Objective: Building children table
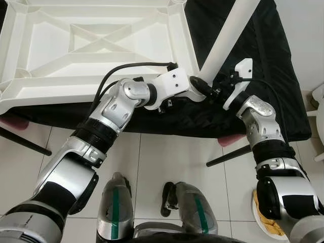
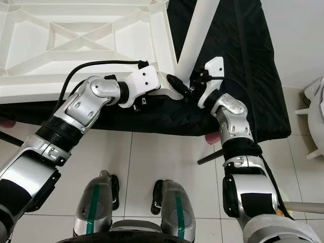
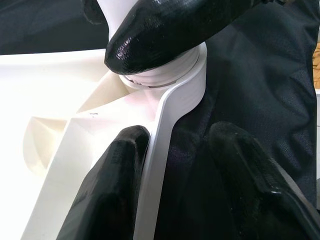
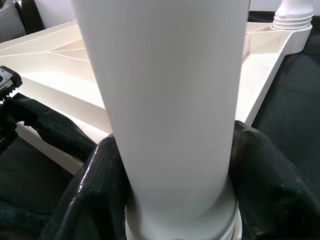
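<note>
So the white tabletop (image 1: 76,45) is lying upside down on a black cloth (image 1: 268,76), ribs facing up, which makes sense since that's how you get at the leg sockets. The robot is working the near right corner. Its right gripper (image 4: 170,190) has both black fingers clamped round the base of a white leg (image 1: 228,40), right where it meets the corner socket (image 3: 175,80), so I'd guess it's seating or twisting the leg in. The left gripper (image 3: 180,180) comes in from the left with its fingers apart, straddling the tabletop rim just beside that corner, one finger inside the rim, one outside on the cloth. Looks like it's there to steady the top while the leg goes in, though I can't tell if it's actually squeezing.

Hard to say how far the leg is in, the fingers cover part of the joint. The leg's top runs out of frame. There's another socket collar (image 4: 292,22) at the far corner, partly cut off
</note>
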Motion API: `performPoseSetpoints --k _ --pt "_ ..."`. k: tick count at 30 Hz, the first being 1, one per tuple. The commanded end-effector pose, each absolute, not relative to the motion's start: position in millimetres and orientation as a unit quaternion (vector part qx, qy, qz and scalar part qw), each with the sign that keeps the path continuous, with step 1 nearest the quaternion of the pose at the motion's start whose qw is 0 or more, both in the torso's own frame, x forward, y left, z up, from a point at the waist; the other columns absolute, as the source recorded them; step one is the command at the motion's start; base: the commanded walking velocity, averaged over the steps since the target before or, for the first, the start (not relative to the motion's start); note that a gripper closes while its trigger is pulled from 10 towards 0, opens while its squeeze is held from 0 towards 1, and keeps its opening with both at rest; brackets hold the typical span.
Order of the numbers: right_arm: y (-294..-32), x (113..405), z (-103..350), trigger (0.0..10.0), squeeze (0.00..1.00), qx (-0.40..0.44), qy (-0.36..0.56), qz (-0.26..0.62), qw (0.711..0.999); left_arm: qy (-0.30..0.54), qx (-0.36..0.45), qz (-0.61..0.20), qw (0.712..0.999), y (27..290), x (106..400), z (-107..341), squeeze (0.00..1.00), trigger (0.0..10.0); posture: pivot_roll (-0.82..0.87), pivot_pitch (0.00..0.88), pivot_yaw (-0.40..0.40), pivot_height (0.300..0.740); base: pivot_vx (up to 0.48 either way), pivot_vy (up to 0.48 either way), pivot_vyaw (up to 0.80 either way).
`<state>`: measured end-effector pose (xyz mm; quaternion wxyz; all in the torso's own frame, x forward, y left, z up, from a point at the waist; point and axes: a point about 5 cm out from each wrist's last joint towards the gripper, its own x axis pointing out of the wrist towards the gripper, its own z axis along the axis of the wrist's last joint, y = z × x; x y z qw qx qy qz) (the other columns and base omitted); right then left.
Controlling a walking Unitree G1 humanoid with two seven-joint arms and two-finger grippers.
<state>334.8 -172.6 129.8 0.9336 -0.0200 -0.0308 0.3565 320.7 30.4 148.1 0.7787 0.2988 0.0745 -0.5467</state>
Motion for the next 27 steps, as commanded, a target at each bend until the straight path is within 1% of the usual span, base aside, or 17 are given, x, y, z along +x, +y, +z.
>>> performPoseSetpoints --k 1,14,20,25,27 --pt "-178.7 334.5 124.8 10.0 0.0 -0.024 -0.019 0.344 0.938 0.087 0.303 -0.571 0.758 27.2 317.7 144.9 0.0 10.0 0.04 0.041 -0.047 0.74 0.0 0.0 0.0" --pt "-180.7 333.0 122.0 10.0 0.0 -0.018 -0.022 0.331 0.943 0.087 0.302 -0.572 0.757 27.0 317.4 144.7 0.0 10.0 0.04 0.043 -0.049 0.74 0.0 0.0 0.0" --pt "-182.2 333.2 123.4 10.0 0.0 -0.009 -0.035 0.301 0.953 0.087 0.302 -0.572 0.758 26.9 316.9 144.8 0.0 10.0 0.04 0.044 -0.051 0.74 0.0 0.0 0.0" --pt "-174.7 329.1 125.3 10.0 0.0 -0.001 -0.058 0.257 0.965 0.088 0.303 -0.572 0.757 27.8 316.2 143.7 0.0 10.0 0.04 0.04 -0.056 0.74 0.0 0.0 0.0" --pt "-174.7 329.1 125.3 10.0 0.0 -0.001 -0.058 0.257 0.965 0.088 0.303 -0.572 0.757 27.8 316.2 143.7 0.0 10.0 0.04 0.04 -0.056 0.74 0.0 0.0 0.0"
